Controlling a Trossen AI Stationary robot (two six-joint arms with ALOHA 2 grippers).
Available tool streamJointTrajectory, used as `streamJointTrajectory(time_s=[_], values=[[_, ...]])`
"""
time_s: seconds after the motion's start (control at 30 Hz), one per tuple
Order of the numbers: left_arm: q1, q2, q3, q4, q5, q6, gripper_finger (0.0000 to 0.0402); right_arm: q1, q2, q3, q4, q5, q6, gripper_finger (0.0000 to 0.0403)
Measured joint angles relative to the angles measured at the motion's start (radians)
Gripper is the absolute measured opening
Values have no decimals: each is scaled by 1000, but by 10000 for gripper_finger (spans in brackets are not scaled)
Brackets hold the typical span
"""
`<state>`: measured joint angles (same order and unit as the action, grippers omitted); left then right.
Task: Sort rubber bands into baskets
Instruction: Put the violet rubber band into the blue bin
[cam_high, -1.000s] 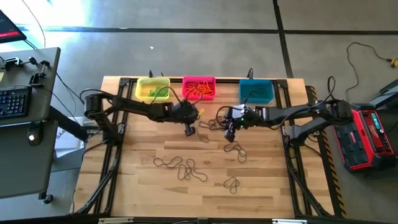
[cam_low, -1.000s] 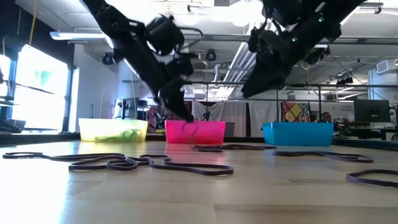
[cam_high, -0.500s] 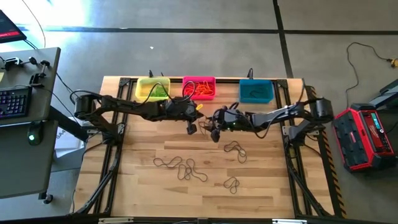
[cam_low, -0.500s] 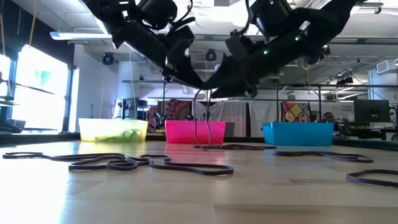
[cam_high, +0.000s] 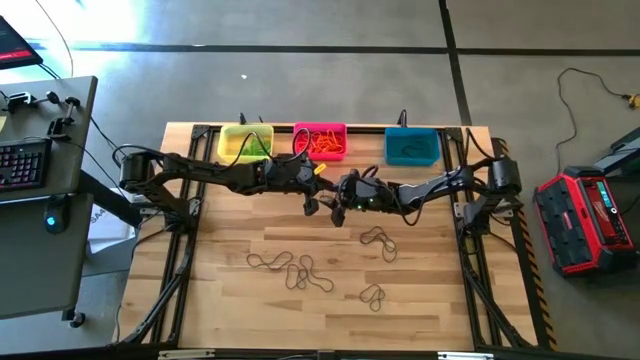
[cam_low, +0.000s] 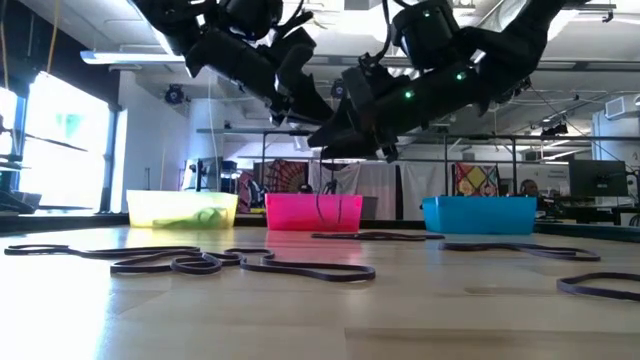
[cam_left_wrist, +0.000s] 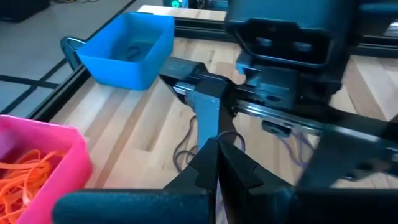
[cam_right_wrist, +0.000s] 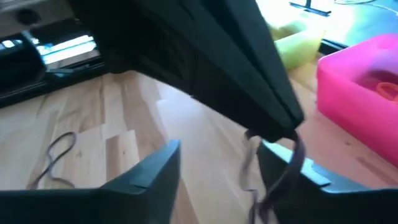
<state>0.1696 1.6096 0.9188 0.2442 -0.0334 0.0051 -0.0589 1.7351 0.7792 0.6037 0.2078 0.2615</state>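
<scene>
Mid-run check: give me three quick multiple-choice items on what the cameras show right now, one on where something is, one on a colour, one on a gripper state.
1. Where are the two grippers?
A. Meeting above the table in front of the pink basket
B. Parked at opposite table corners
C. Both inside the blue basket

2. What colour are the bands in the pink basket?
A. Green
B. Orange
C. Dark brown

3. How is the left gripper?
A. Wide open and empty
B. Shut on a dark rubber band
C. Out of view

Answers:
1 A: the left gripper and right gripper sit close together near the pink basket.
2 B: the orange bands lie in it.
3 B: its fingers are pinched together, and the dark rubber band hangs from them.
</scene>
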Motion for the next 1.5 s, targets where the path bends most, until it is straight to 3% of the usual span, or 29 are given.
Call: streamJointTrajectory(time_s=[0.27,0.47,0.73,1.2,1.33,1.5], values=[[0,0,-2,5,-63,-20,24,-6,0,2,-21,29,-16,16],[2,0,-3,-2,-66,-30,76,-22,-35,1,-105,31,-9,8],[10,0,-3,8,-69,-29,135,-44,-182,1,-347,154,-19,2],[5,0,-4,57,-50,-73,142,-201,-545,1,-913,495,-60,0],[-9,17,-4,102,-30,-98,142,-307,-604,1,-1010,520,-102,0],[-23,48,-4,160,-27,-91,142,-452,-611,-25,-1001,521,-189,0]])
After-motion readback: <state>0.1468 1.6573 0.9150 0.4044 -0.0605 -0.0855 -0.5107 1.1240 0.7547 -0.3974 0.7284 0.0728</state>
